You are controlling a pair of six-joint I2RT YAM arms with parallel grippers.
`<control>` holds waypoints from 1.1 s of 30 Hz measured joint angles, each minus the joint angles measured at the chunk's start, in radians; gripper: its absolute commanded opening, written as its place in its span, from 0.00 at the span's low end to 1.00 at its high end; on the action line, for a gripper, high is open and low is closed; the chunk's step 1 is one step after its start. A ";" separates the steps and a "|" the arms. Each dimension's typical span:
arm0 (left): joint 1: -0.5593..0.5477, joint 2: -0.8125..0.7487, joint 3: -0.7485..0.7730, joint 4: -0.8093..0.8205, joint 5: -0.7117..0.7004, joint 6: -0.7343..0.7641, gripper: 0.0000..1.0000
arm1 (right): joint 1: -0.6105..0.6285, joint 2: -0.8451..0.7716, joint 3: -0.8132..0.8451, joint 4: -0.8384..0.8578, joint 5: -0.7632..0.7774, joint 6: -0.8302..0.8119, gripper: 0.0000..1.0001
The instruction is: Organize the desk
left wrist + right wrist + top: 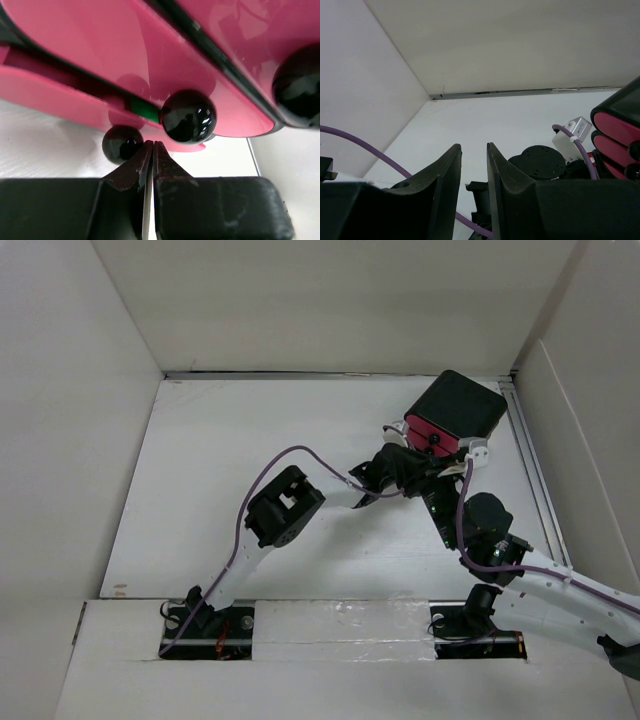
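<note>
White walls enclose the desk (230, 460), which spreads beneath both arms. The left gripper (152, 145), pressed together on nothing, sits just below a black box's (460, 408) drawer knob (188, 116). The right gripper (474, 146) hovers narrowly parted, empty.

The table (220, 490) is matt white, with a faint grain up close. The drawer fronts (150, 60) look like glossy pink plastic (smooth enough to throw reflections). The round knob (188, 116) is polished black. The box (460, 405) has a dull black top. The left pincer (153, 145) is matt black plastic, lightly scuffed.
</note>
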 measured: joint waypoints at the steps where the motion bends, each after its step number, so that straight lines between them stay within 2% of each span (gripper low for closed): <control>1: 0.001 0.000 0.005 -0.005 0.000 -0.001 0.00 | 0.000 0.000 0.000 0.000 0.000 0.000 0.33; 22: -0.009 0.079 0.100 0.013 -0.101 -0.109 0.00 | 0.000 0.000 0.000 0.000 0.000 0.000 0.33; 25: -0.013 0.079 0.100 0.015 -0.123 -0.110 0.02 | 0.000 0.000 0.000 0.000 0.000 0.000 0.33; 28: -0.017 0.076 0.079 0.048 -0.137 -0.110 0.14 | 0.000 0.000 0.000 0.000 0.000 0.000 0.33; 29: -0.019 0.069 0.054 0.081 -0.137 -0.115 0.24 | 0.000 0.000 0.000 0.000 0.000 0.000 0.33; 33: -0.031 0.001 -0.077 0.163 -0.143 -0.103 0.47 | 0.000 0.000 0.000 0.000 0.000 0.000 0.33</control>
